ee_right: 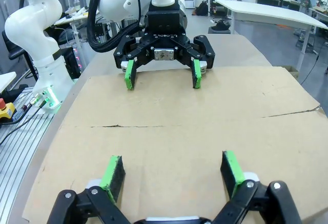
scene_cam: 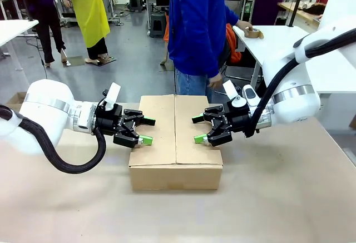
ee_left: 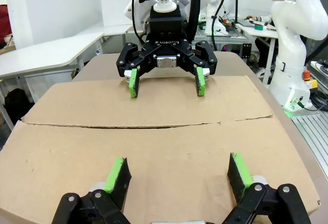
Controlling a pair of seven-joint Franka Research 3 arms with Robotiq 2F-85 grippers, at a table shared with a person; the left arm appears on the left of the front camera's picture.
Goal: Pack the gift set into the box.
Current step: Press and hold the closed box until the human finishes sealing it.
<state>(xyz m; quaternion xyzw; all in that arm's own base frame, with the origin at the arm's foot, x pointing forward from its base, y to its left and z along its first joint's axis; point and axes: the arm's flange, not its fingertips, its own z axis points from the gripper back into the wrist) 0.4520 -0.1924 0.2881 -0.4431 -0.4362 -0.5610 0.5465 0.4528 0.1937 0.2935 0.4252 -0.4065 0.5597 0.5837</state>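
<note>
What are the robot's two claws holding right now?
Nothing. The left end effector and the right end effector are both open over the closed box.

Robotics lab — grey floor, white worktables, mounted robot arm

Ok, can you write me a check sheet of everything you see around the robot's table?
Surface: pale table, bare around the carton.
Job's things: brown box in the middle, top flaps folded shut with a seam down the centre; gift set not seen.
Clutter: nothing seen on the table.
Grippers: left pincer open over the box's left edge; right pincer open over its right edge; they face each other, holding nothing.
Cables: black hose looping under the left arm, another along the right arm.
Surroundings: a person in blue at the far side; tape roll on a white table behind.
</note>
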